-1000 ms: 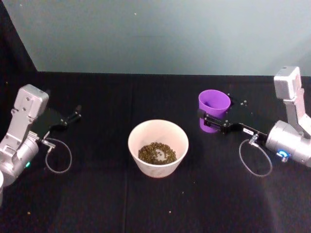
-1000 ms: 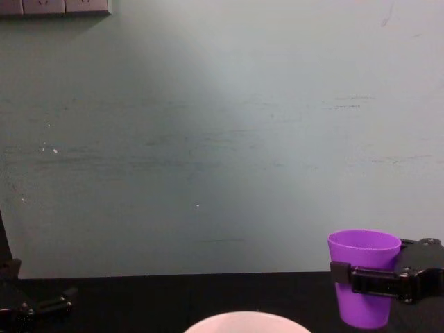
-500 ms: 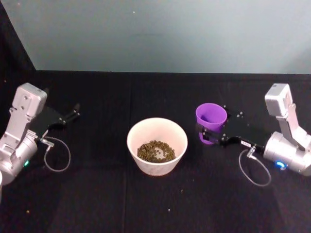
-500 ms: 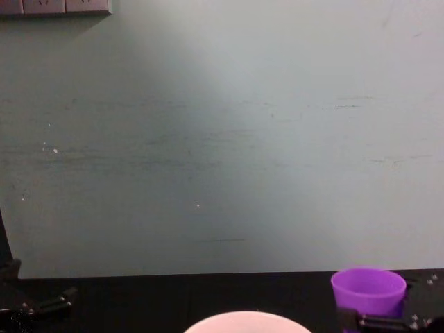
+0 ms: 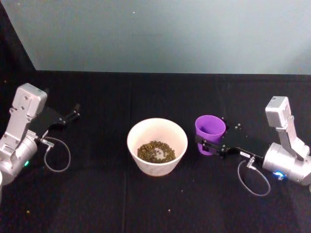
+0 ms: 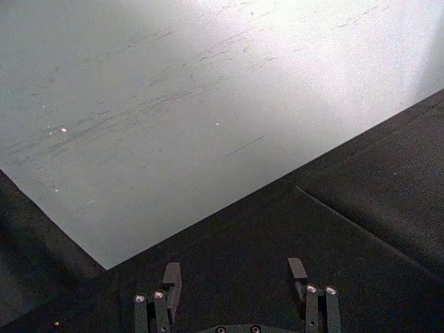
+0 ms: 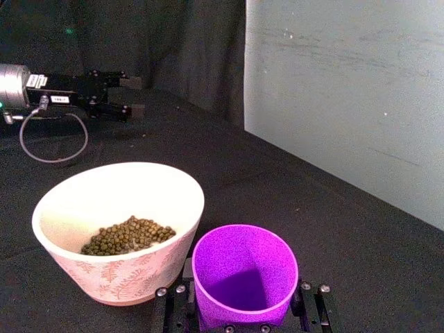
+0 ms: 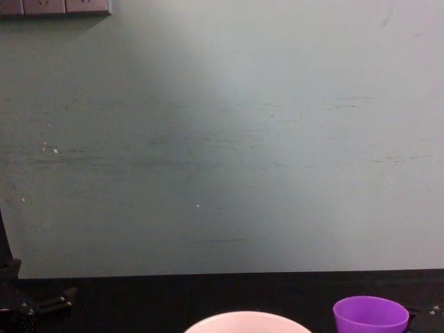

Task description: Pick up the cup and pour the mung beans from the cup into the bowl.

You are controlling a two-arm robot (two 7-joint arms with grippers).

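The small purple plastic cup [image 5: 210, 132] stands upright, mouth up, just right of the wide pinkish-white bowl [image 5: 157, 145] holding the olive-green mung beans [image 5: 156, 151]. The right gripper [image 5: 203, 145] clamps its sides; the left gripper [image 6: 236, 274] is held spread, well apart above the black table [image 5: 107, 194].
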